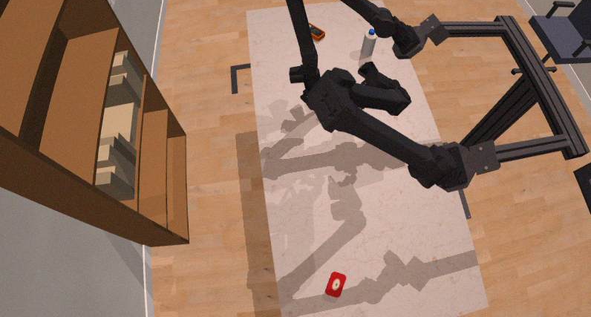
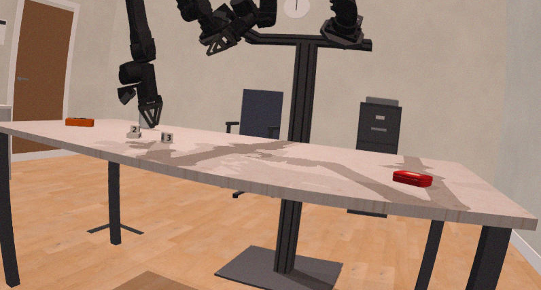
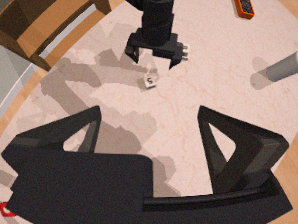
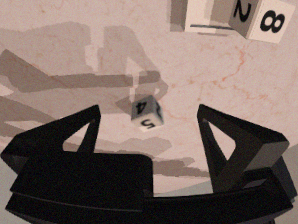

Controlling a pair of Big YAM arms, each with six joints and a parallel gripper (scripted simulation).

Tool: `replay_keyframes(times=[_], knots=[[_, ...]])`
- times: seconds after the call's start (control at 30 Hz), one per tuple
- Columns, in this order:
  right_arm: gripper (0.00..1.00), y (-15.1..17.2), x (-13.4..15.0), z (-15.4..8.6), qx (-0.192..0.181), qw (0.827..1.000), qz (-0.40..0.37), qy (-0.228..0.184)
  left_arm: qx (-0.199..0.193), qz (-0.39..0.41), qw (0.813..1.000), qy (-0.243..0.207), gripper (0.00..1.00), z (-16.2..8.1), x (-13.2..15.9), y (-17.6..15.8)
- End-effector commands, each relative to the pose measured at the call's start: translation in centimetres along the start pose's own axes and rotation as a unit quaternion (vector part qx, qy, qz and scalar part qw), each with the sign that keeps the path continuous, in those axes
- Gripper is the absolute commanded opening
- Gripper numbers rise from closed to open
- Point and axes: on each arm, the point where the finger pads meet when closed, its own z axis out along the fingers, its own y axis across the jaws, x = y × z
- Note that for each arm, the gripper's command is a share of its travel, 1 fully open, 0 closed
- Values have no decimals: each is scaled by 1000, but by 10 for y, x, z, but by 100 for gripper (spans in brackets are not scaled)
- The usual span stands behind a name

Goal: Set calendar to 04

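Note:
The white calendar tray [image 4: 226,6] lies on the table and holds one white cube [image 4: 256,12] with faces 2 and 8 in view; the slot beside it is empty. In the exterior view this cube [image 2: 133,130] shows a 2. A second cube [image 4: 148,115] lies loose on the table, apart from the tray, and shows a 3 in the exterior view [image 2: 166,137]. My right gripper [image 2: 150,123] is open and empty, hanging just above the table between the tray and the loose cube. My left gripper [image 2: 219,46] is open and empty, high above the table. The left wrist view shows the loose cube [image 3: 150,83] below the right gripper [image 3: 154,52].
An orange meter [image 1: 316,30] and a white bottle [image 1: 367,41] stand at the far end of the table, beyond the tray. A red tin [image 1: 335,284] lies at the opposite end. A wooden shelf [image 1: 82,108] stands beside the table.

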Motion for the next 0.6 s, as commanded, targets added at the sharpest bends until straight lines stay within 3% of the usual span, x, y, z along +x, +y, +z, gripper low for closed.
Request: replay_keyframes(times=[0.0, 0.13, 0.5, 0.57], knots=[[100, -13, -8, -10, -24, 993, 118, -15, 0, -10, 1000, -4, 100, 0, -5, -1], [100, -9, -2, -15, -47, 989, 139, -7, 0, -10, 1000, -4, 100, 0, -5, -1], [100, -14, 3, -12, -39, 992, 123, 0, 0, -10, 1000, -4, 100, 0, -5, -1], [77, -14, 2, -13, -43, 994, 102, -3, -1, -9, 1000, -6, 100, 0, -7, 0]])
